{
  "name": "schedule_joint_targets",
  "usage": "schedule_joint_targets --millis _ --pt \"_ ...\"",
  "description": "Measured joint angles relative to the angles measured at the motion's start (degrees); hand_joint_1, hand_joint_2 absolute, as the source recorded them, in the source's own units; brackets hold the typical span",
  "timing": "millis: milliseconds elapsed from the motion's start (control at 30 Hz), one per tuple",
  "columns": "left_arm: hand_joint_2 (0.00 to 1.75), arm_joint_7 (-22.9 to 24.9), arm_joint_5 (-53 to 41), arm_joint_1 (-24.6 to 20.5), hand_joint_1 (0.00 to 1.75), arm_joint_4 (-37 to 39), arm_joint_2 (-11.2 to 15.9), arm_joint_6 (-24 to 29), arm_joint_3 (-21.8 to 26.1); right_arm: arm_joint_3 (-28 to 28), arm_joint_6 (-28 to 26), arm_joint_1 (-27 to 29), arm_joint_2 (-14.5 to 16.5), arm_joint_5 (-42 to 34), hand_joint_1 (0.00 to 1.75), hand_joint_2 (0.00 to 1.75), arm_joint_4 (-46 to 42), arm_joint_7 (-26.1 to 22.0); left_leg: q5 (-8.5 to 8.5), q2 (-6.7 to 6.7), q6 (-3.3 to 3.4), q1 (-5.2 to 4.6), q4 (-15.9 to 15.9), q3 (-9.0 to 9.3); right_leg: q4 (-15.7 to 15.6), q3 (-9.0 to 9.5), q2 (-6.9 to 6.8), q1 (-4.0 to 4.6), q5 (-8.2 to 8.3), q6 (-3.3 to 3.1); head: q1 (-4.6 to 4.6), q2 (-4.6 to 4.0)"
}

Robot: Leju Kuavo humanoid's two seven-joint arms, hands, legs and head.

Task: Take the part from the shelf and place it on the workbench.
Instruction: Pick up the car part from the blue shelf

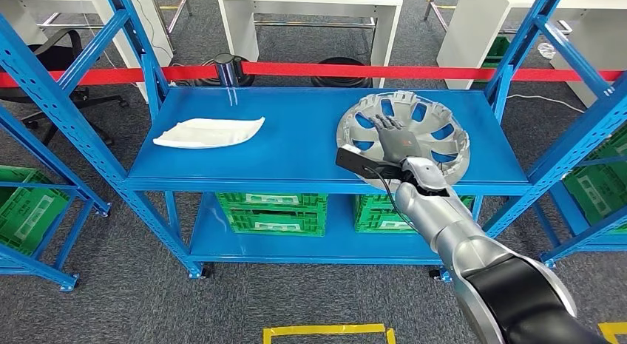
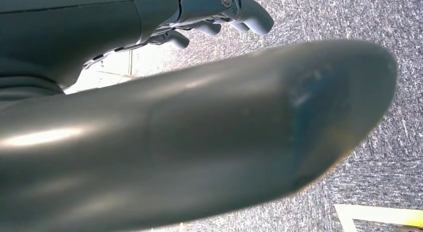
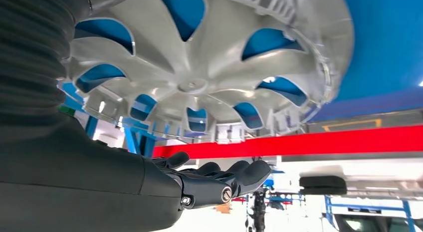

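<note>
Reaching in from the lower right of the head view, the robot's silver right arm is stretching toward the top level of the blue shelf. Its right hand is hovering flat over the part, a silver wheel cover that is lying right of centre in the frame, on the right half of the shelf top near its front edge. The hand's fingers are lying straight and apart, pointing toward the upper part of the frame, and are holding nothing. In the right wrist view the same fingers are showing extended with a gap between them and the ribbed face of the cover, so the hand is sitting apart from the part rather than gripping it.

Lying left of centre on the same shelf top, a flat white piece is resting well apart from the cover. Green crates are sitting on the lower level, below the middle of the frame. A red barrier tape is running across the upper part of the frame behind the rack.

In the left wrist view the left hand is hanging over grey carpet, its fingers held open.
</note>
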Motion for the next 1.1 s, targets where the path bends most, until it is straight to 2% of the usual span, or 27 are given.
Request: schedule_joint_targets --millis 433,1100 --pt "0.00 0.00 -0.42 0.02 0.00 0.07 0.00 -0.06 0.00 -2.15 -0.09 1.46 -2.81 -0.95 0.00 1.75 1.71 -0.15 0.00 -0.01 0.00 0.00 0.00 0.00 -0.01 -0.01 0.00 -0.01 0.00 0.00 -0.01 0.00" --pt "0.00 0.00 0.12 0.04 0.00 0.09 -0.01 0.05 0.03 -3.80 1.10 3.36 -3.44 -0.29 0.00 1.75 2.68 0.58 0.00 0.04 0.00 0.00 -0.01 0.00 -0.01 -0.02 0.01 -0.01 0.00 0.00 0.01 0.00"
